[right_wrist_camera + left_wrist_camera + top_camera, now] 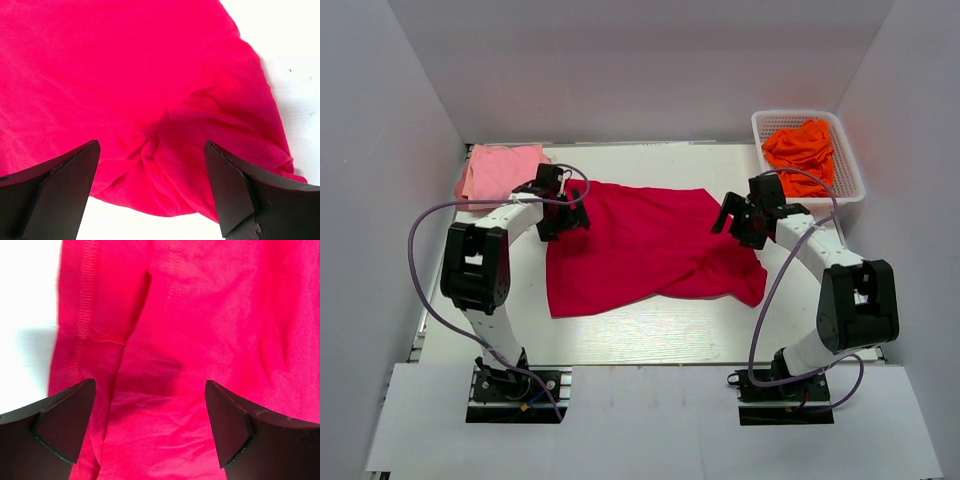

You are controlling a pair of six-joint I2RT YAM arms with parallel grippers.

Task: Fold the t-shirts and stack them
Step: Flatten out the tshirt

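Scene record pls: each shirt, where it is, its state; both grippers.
red t-shirt: mid-table, spread but crumpled, unfolded
pink t-shirt: rear left, lying flat, looks folded
orange t-shirts: heaped in white basket, rear right
left gripper: open, above red t-shirt's left side, holds nothing
right gripper: open, above its bunched right edge, holds nothing

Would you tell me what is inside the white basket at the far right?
Crumpled orange t-shirts fill the basket; how many, and anything beneath, is hidden.
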